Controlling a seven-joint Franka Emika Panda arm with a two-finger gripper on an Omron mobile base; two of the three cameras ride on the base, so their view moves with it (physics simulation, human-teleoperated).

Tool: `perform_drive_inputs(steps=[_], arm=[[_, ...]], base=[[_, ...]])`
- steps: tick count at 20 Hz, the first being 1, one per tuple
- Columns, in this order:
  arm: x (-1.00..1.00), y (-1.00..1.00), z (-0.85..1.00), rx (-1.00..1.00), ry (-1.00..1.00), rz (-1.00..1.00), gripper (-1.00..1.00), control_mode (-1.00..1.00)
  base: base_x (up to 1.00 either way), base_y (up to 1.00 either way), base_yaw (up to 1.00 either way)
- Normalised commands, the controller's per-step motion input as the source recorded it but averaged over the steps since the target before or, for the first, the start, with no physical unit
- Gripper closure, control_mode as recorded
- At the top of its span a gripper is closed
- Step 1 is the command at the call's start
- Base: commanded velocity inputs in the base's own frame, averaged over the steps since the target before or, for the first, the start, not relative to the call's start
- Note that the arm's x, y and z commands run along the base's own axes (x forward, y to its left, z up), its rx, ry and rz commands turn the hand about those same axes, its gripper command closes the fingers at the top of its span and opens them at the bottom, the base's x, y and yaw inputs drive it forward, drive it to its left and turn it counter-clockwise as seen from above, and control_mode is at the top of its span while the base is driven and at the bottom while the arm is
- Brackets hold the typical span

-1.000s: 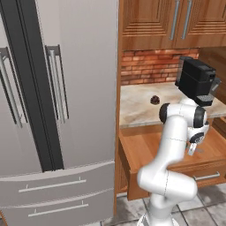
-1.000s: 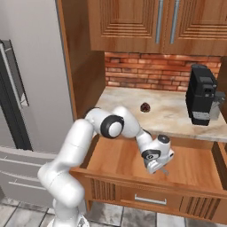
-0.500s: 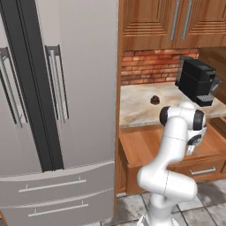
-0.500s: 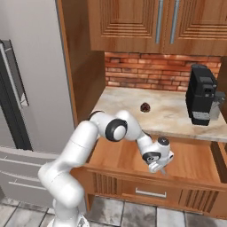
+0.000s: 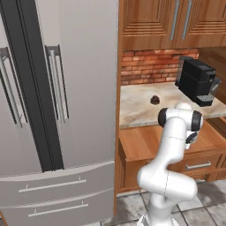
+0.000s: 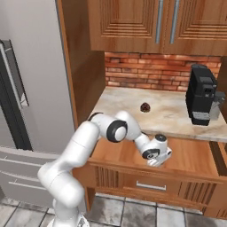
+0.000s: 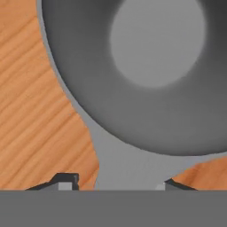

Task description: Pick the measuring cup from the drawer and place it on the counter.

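The grey metal measuring cup (image 7: 155,66) lies on the wooden floor of the pulled-out drawer (image 6: 195,156), seen from straight above and very close. Its handle (image 7: 128,170) runs down between my two dark fingertips (image 7: 66,179). My gripper (image 7: 119,181) straddles that handle, and a sliver of wood still shows between the left tip and the handle. From the base cameras the gripper (image 6: 156,162) (image 5: 190,140) reaches down into the drawer (image 5: 141,142), and my hand hides the cup. The beige counter (image 6: 168,116) (image 5: 137,106) lies just behind the drawer.
A small dark reddish-brown round object (image 6: 144,107) (image 5: 154,99) sits mid-counter. A black coffee machine (image 6: 201,95) (image 5: 197,81) stands at the counter's right. Wooden wall cabinets (image 6: 155,22) hang overhead. The grey fridge (image 5: 53,110) fills the left side.
The drawer has slid in a little.
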Motion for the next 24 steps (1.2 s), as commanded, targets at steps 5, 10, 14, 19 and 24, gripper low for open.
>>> perform_drive_inputs(steps=[5,10,14,19,24], arm=[[-0.09,0.03,0.02,-0.04,-0.07,-0.02,1.0,-1.0],[-0.32,-0.01,0.27,0.0,-0.09,0.0,1.0,-1.0],[-0.18,-0.08,0.51,0.01,-0.06,0.0,1.0,-1.0],[-0.32,-0.13,0.61,0.01,-0.05,0.06,1.0,-1.0],[-0.27,-0.07,0.64,0.0,-0.07,0.14,1.0,-1.0]], base=[[0.0,0.0,0.0],[0.0,0.0,0.0],[0.0,0.0,0.0],[0.0,0.0,0.0],[0.0,0.0,0.0]])
